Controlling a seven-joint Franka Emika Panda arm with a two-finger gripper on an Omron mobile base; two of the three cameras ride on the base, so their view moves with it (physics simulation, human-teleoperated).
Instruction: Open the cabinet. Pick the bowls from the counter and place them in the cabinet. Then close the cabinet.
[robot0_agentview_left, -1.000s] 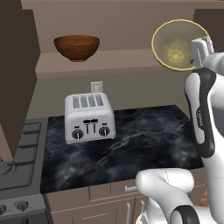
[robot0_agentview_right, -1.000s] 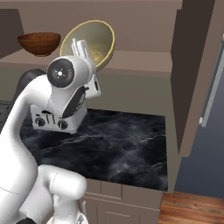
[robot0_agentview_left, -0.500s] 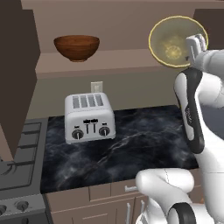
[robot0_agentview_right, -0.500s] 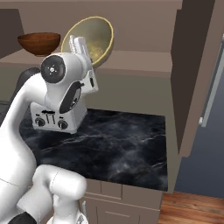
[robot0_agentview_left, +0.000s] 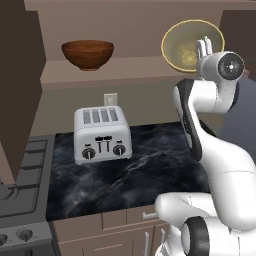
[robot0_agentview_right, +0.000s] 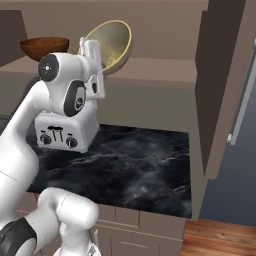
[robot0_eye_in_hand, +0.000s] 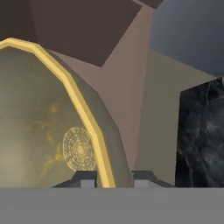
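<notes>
The gripper is clenched on the rim of the pale cream-yellow bowl, one finger inside the wall and one outside, as the hand view shows at its lower middle. The bowl hangs tipped on edge, its hollow facing the left base camera, in the upper right of that view, at the height of the cabinet shelf; whether it touches the shelf I cannot tell.

It looks rigid, light and smooth-glazed, so a pinch on the thin rim is likely to let it swing or slip; probably breakable if dropped. The rim is the only place narrow enough to hold.

The arm rises from the lower right, elbow bent, wrist reaching up to the shelf.

The reddish-brown bowl already sits upright on the shelf at upper left, well apart. Below, a silver toaster stands on the black counter; the cabinet doors are open.
</notes>
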